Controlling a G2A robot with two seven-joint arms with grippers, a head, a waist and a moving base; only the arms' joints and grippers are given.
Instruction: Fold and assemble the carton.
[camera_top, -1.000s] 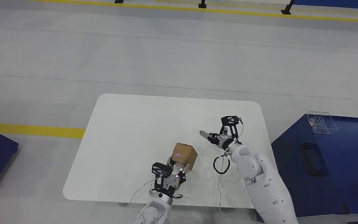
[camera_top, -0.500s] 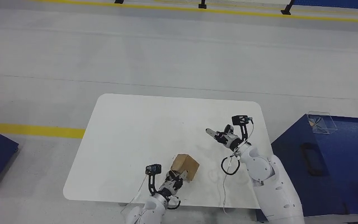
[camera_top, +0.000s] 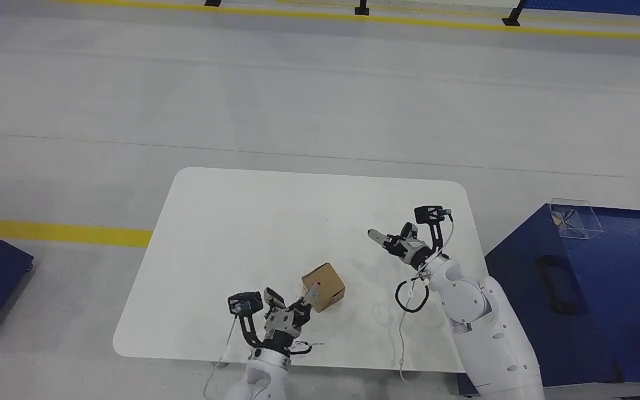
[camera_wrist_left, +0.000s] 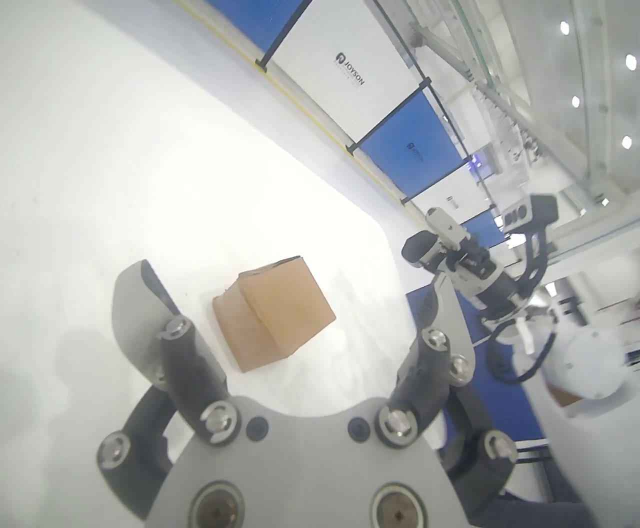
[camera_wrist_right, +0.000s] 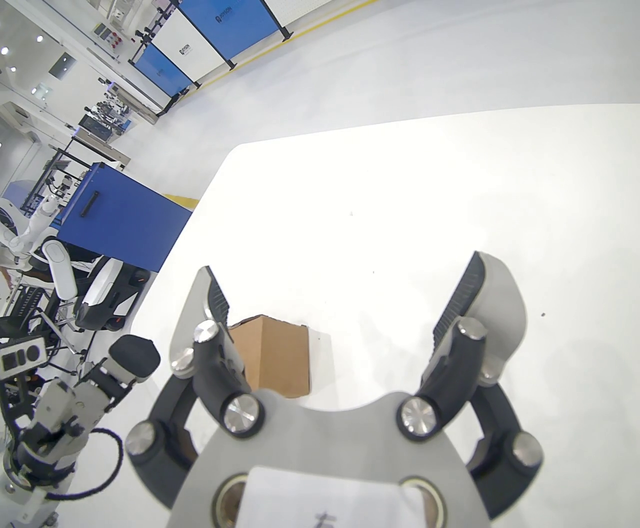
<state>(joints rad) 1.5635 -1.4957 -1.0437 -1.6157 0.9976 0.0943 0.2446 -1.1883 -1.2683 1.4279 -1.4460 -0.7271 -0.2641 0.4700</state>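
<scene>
Brown carton (camera_top: 324, 285) on a white table (camera_top: 230, 220), with both robot grippers empty and clear of it.

The carton rests near the table edge closest to the robot, turned corner-on and already box-shaped; whether every flap is tucked cannot be told; the left gripper (camera_wrist_left: 286, 286) hovers just beside it on the robot's side, fingers spread wide and holding nothing, pointed at the carton, probably lined up to grasp or press it; the right gripper (camera_wrist_right: 345, 272) hangs well apart on the other side, likewise spread and empty, facing the carton as if kept out of the way; the folding looks largely done.
</scene>
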